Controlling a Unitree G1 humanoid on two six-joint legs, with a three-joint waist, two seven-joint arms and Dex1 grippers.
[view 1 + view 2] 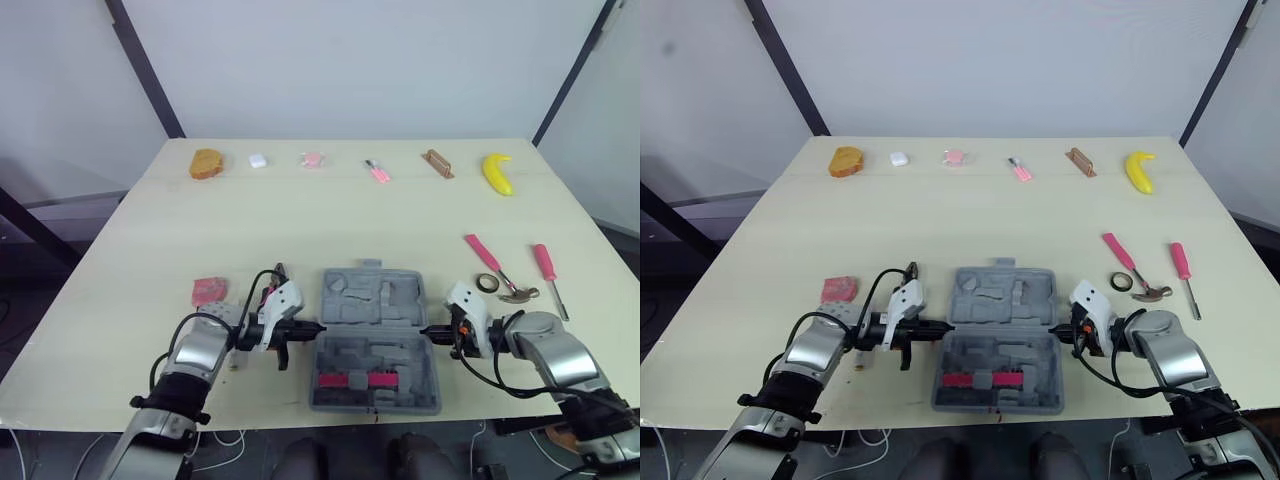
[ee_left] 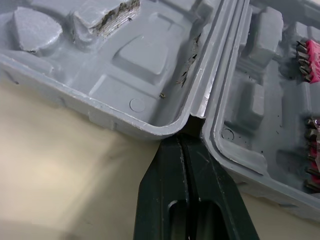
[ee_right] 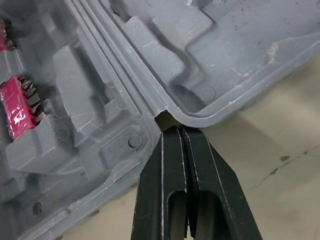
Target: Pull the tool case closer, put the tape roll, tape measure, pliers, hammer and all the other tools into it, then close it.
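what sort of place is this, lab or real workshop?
Likely a lab test cell, not a workshop: pale table, plain white wall panels with black struts, and odd props such as a banana lined along the far edge.

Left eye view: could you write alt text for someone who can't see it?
An open grey tool case lies at the front of the table, with the left jaws and right jaws, both shut, touching its hinge ends from either side. A pink-handled hammer, tape roll and screwdriver lie to its right; small items, including a banana, line the far edge.
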